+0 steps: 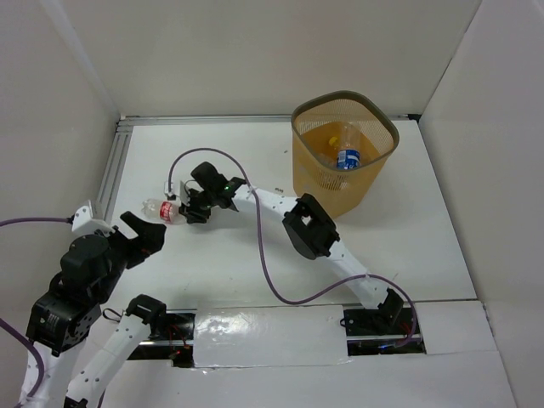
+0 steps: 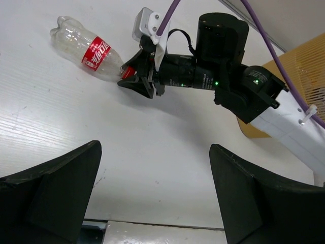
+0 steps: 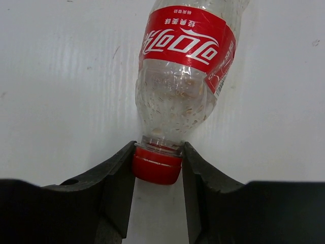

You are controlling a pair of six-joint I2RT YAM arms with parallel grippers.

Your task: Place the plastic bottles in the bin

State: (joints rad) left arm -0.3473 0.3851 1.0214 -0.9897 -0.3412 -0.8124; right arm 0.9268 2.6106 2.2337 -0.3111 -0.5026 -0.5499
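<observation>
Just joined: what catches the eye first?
Left of centre, the right end effector clamps the red cap of a red-label bottle lying on the table. Far right stands the orange mesh bin, a blue-label bottle inside. The left end effector hangs open nearby.

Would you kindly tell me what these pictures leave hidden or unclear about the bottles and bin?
- Top view: the mesh wall of the bin hides its floor; beyond the blue-labelled bottle, the count is unclear.
- Right wrist view: the top edge cuts off the base of the red-labelled bottle.
- Left wrist view: the right edge cuts off the bin.
- Top view: the right gripper covers that bottle's cap.
</observation>
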